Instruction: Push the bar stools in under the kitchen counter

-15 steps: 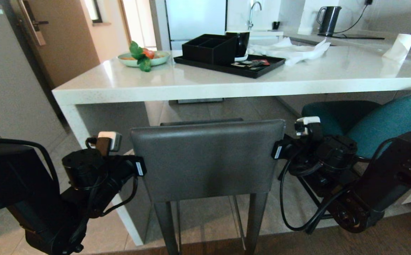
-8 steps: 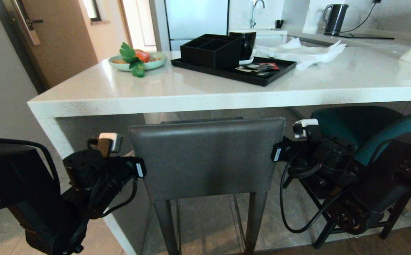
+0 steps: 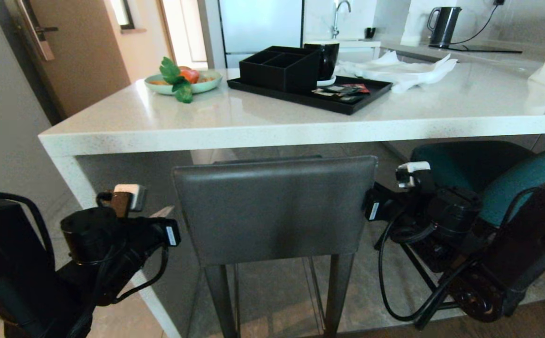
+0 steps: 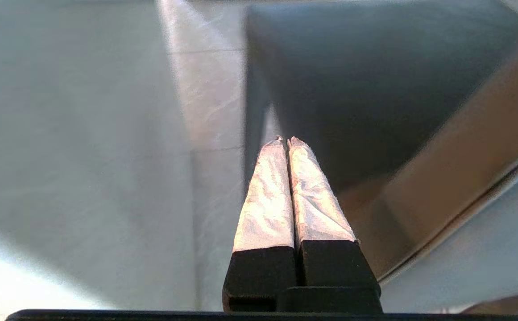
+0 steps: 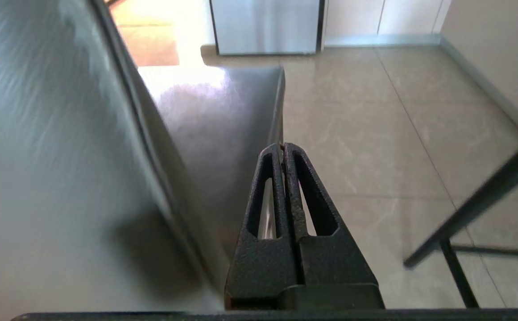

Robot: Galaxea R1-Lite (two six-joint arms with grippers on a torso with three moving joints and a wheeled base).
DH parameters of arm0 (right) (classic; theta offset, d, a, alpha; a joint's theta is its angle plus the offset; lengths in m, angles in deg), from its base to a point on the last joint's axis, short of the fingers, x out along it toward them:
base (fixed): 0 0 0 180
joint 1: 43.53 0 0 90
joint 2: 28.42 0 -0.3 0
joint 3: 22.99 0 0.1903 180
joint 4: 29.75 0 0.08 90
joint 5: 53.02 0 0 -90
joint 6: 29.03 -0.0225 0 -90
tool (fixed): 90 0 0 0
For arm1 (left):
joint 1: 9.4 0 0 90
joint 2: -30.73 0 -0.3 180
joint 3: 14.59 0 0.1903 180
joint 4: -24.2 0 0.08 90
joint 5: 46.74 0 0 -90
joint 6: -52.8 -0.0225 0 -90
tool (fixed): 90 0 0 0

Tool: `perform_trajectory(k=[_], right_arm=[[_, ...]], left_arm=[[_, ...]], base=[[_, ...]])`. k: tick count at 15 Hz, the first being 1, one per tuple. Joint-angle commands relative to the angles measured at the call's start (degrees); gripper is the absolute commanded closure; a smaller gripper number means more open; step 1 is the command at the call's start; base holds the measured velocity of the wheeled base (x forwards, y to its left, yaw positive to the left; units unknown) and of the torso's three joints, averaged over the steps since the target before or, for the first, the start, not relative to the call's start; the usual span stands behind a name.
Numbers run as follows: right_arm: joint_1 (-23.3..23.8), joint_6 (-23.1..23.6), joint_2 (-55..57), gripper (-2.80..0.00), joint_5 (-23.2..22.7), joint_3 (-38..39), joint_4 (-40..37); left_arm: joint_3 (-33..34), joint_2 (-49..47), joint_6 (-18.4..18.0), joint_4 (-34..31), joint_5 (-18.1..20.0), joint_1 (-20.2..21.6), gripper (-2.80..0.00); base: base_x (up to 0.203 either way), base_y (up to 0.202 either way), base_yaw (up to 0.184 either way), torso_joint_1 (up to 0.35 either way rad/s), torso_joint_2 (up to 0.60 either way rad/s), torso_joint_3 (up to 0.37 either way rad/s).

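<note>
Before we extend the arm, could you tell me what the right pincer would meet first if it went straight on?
Probably nothing close: the shut right pincer points alongside the grey stool, past its seat edge, toward open floor tiles. Depth is uncertain.

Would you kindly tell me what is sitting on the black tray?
On the tray: a black organizer, a dark mug on a white saucer, some sachets. The organizer's contents are hidden.
</note>
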Motion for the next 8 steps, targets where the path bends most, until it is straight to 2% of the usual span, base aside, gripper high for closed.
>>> perform_trajectory(k=[1,8], right_arm=[[0.07,-0.6,-3.51,0.0,0.05,3.16,0.51],[-0.23,-2.06,-29.26,0.0,1.39,24.0,0.44]], left_arm=[[2.89,3.94,0.14,0.51,0.01,1.05,0.0],[14.77,28.48,0.57,0.51,0.47,1.78,0.0]], base=[[0.0,0.0,0.0,0.0,0.0,0.0],[0.0,0.0,0.0,0.0,0.0,0.0]])
